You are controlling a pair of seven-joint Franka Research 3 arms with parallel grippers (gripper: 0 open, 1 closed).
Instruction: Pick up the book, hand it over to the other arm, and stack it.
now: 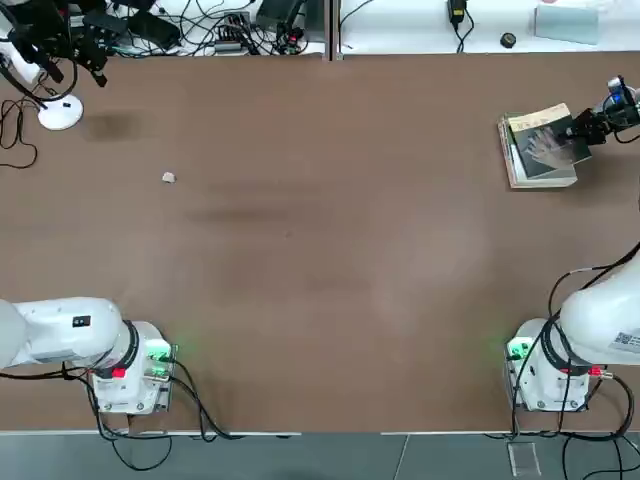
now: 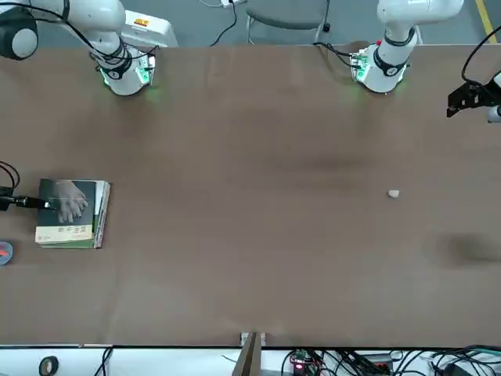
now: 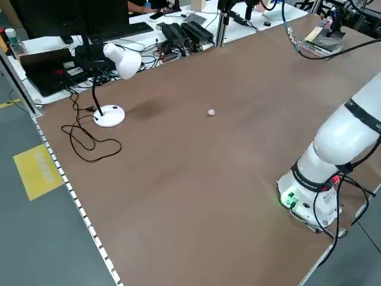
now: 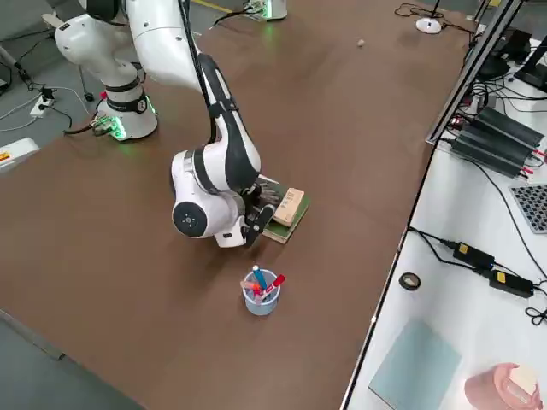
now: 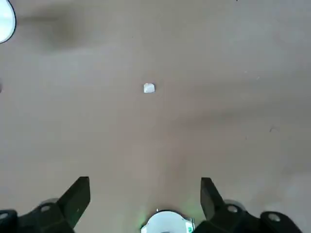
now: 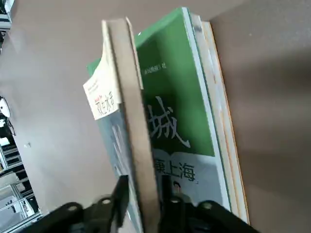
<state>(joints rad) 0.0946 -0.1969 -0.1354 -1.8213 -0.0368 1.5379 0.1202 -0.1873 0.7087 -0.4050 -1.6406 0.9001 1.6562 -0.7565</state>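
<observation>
Book (image 1: 548, 140), thin, dark grey-green with a pale hand on the cover and a tan band along one edge: lies on top of the thicker green-and-white book (image 1: 540, 178), at the far right side of the worktop (image 1: 320, 250) as seen from overhead. Sits a little askew on that lower book, so that a strip of its white pages shows along the near side. In the right wrist view, shows edge-on, the tan edge running up the middle and the green cover with large white characters spread out beside it.

Right tool (image 6: 144, 189): reaches in low from the worktop's right edge and straddles the book's outer edge. Cannot tell whether clenched on the book or already released. In the right side view, hides much of the stack behind the bent wrist, with only a corner of the tan band and the green cover peeking out.

Left tool (image 5: 145, 187): released, spread wide, hangs well above bare worktop on the opposite side, nothing in it.

Elsewhere: a small pale scrap (image 1: 168, 178) alone on the left part of the worktop; a white desk lamp (image 3: 116, 65) near the far left corner; a cup of pens (image 4: 259, 295) near the stack, just apart from it.
</observation>
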